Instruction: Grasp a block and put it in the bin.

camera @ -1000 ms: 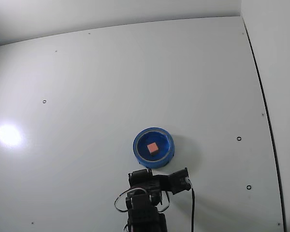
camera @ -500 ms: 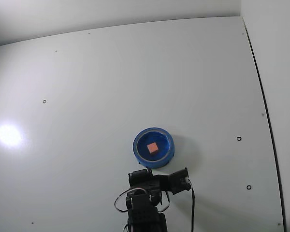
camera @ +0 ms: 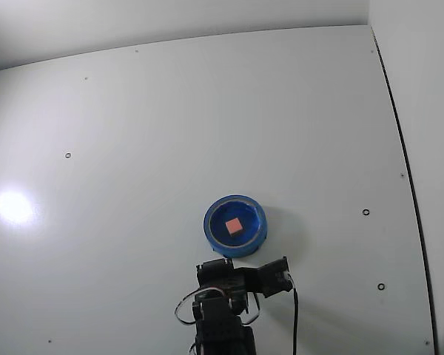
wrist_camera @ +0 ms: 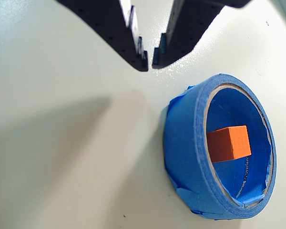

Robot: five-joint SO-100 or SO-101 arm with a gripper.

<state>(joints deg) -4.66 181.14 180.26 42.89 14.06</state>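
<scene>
The block [wrist_camera: 229, 143] is a small orange-pink cube lying inside the bin [wrist_camera: 187, 143], a round blue container with a thick lighter rim. In the fixed view the block [camera: 234, 225] sits in the middle of the bin [camera: 208, 227], just above the folded black arm [camera: 226, 299]. In the wrist view my gripper [wrist_camera: 149, 65] hangs from the top edge, up and left of the bin, apart from it. Its two black fingertips nearly touch, with nothing between them.
The white table [camera: 170, 133] has small screw holes and a bright glare spot [camera: 12, 205] at the left. A dark seam [camera: 399, 148] runs down the right side, and a black cable [camera: 294, 325] trails from the arm.
</scene>
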